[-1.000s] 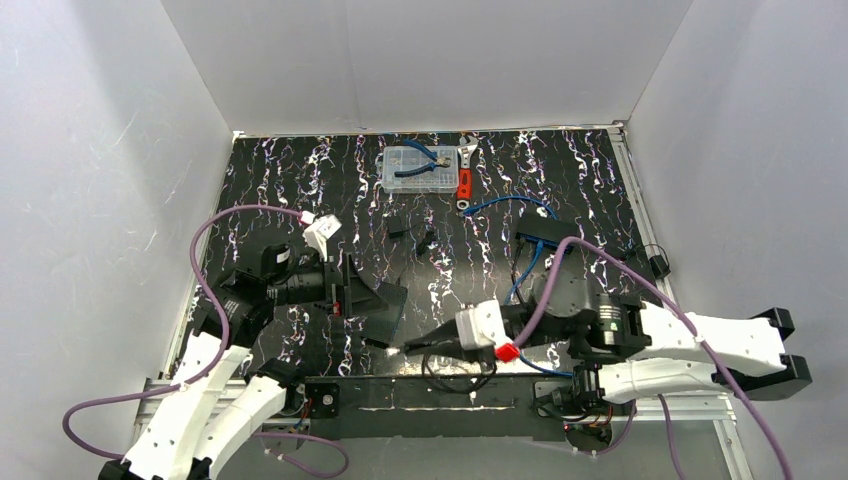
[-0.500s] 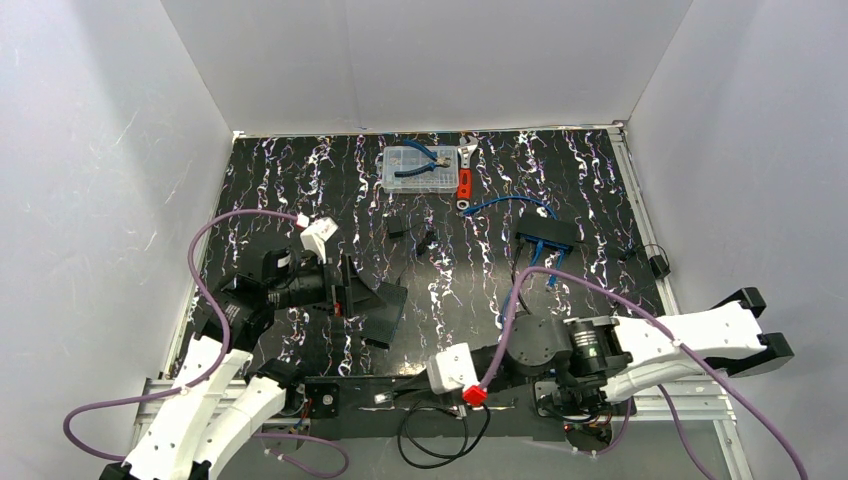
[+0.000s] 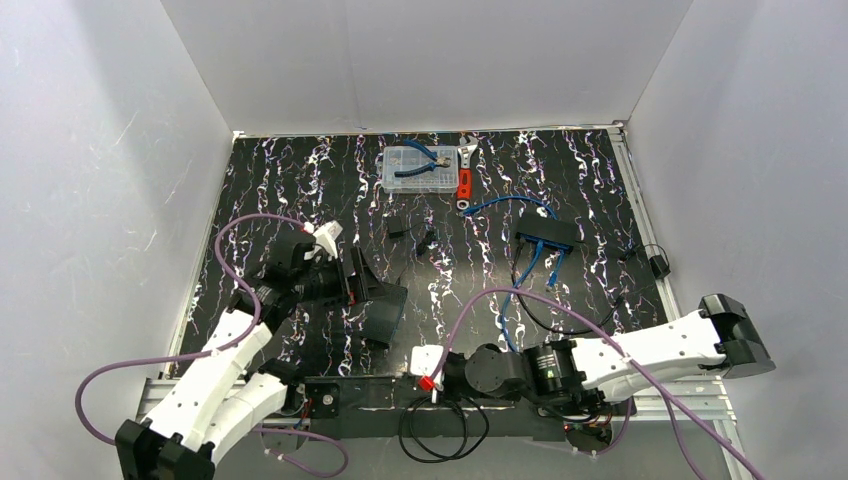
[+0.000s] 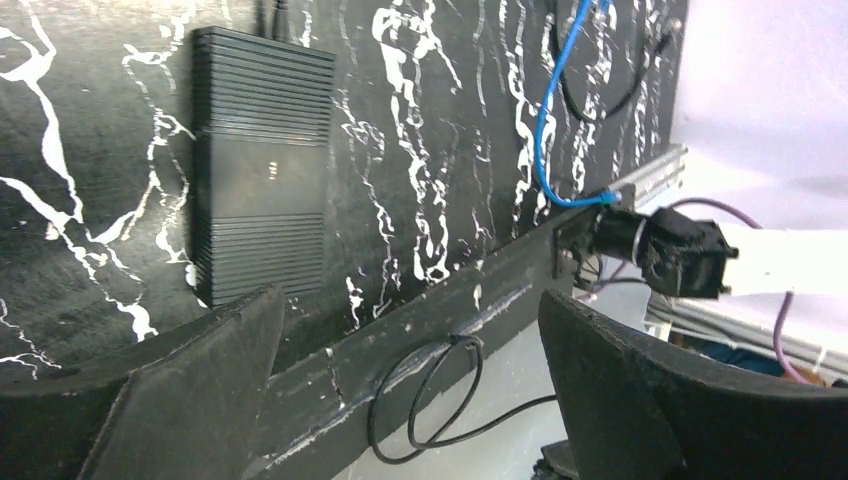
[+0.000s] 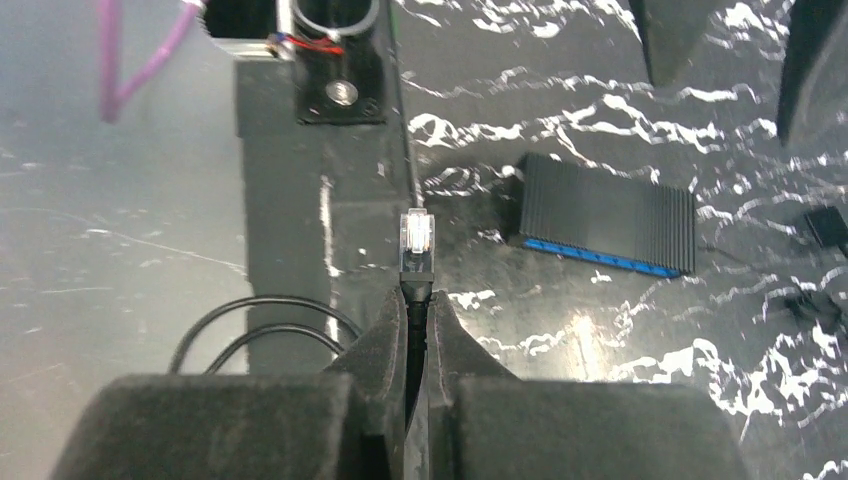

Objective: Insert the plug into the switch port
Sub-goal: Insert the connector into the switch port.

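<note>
The plug (image 5: 417,238) is a clear network plug on a thin black cable. My right gripper (image 5: 417,292) is shut on that cable just behind the plug, well above the table's near edge (image 3: 412,368). The plug points toward the left arm's base. The switch (image 5: 600,213) is a flat ribbed black box with a blue strip along one edge, lying to the plug's right and apart from it. I cannot make out single ports. My left gripper (image 4: 408,300) hangs wide open beside the switch (image 4: 262,165) and touches nothing (image 3: 366,286).
The black cable hangs in loops (image 3: 440,420) off the near rail. A second black box (image 3: 545,235) with blue cables lies right of centre. A clear parts box (image 3: 420,168) with pliers and a red-handled wrench (image 3: 465,178) sit at the back. Small black parts (image 3: 412,236) lie mid-table.
My right arm has come down over the table's near edge, carrying the plug along. My left arm has shifted slightly to the right by the switch, still open.
</note>
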Action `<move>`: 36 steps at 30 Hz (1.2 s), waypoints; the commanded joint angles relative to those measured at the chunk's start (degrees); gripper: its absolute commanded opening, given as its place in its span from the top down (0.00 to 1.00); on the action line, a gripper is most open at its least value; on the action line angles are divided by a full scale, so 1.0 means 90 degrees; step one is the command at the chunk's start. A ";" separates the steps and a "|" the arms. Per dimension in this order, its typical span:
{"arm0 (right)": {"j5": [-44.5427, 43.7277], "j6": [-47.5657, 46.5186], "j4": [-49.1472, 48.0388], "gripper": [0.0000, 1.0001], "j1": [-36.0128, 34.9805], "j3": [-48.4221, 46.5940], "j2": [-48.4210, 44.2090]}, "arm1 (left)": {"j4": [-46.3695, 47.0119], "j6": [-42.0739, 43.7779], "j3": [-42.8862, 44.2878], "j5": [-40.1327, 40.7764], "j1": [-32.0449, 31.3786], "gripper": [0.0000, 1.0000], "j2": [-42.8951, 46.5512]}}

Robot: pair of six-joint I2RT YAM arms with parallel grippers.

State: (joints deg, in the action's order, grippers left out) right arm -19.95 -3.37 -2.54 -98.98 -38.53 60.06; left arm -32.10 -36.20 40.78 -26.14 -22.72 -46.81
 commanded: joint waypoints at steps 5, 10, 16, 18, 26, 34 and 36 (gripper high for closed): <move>-0.0306 -0.0069 -0.1239 0.99 0.0875 0.0674 0.0490 | 0.1209 -0.0881 -0.0806 0.1315 0.0014 0.02 -0.0271; -0.0297 -0.0225 -0.1739 0.99 0.1228 0.0824 0.1073 | 0.1662 -0.0948 -0.1154 0.1825 0.0015 0.02 -0.0450; -0.0313 -0.0216 -0.2371 0.99 0.1573 0.0942 0.1887 | 0.2104 -0.0920 -0.1324 0.1595 0.0011 0.02 -0.1000; -0.0184 -0.0260 -0.2508 0.99 0.1642 0.0901 0.2146 | 0.2205 -0.0942 -0.1369 0.1348 0.0015 0.02 -0.1242; 0.0112 -0.0179 -0.3109 0.99 0.1779 0.0975 0.2654 | 0.2234 -0.0960 -0.1572 0.0706 0.0015 0.03 -0.1580; 0.0241 -0.0150 -0.3055 0.99 0.1867 0.0760 0.2984 | 0.1820 -0.0913 -0.1654 0.0422 0.0014 0.08 -0.1444; 0.0231 -0.0150 -0.3069 0.99 0.1891 0.0713 0.3048 | 0.1731 -0.0903 -0.1669 0.0317 0.0012 0.10 -0.1424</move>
State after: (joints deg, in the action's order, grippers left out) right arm -18.07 -4.89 -27.18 -82.49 -30.16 86.21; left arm -13.40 -45.01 26.59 -20.34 -22.72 -60.96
